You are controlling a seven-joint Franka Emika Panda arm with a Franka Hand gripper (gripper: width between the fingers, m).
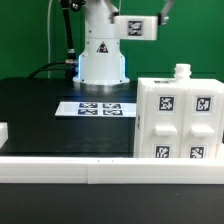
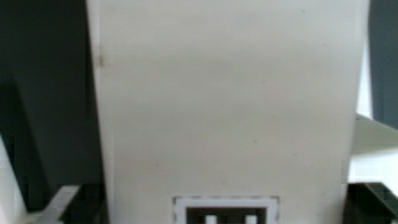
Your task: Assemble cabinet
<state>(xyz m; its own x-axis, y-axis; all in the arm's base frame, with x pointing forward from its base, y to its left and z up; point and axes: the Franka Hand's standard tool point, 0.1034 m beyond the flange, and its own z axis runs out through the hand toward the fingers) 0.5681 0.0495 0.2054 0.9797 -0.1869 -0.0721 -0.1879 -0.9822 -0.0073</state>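
Note:
The cabinet box (image 1: pixel 176 120) is large and white, with black-and-white tags on its front. It stands on the black table at the exterior view's right, with a small white knob (image 1: pixel 182 70) on its top. My gripper (image 1: pixel 155 16) is high above the table, near the robot base, shut on a thick white block that carries a tag. In the wrist view this block (image 2: pixel 222 100) fills most of the picture, with its tag (image 2: pixel 228 212) between the jaws of my gripper (image 2: pixel 217 206). The dark fingers (image 2: pixel 57 204) press its edges.
The marker board (image 1: pixel 98 107) lies flat before the white robot base (image 1: pixel 101 55). A long white rail (image 1: pixel 100 170) edges the table's front. A small white part (image 1: pixel 3 131) sits at the exterior view's far left edge.

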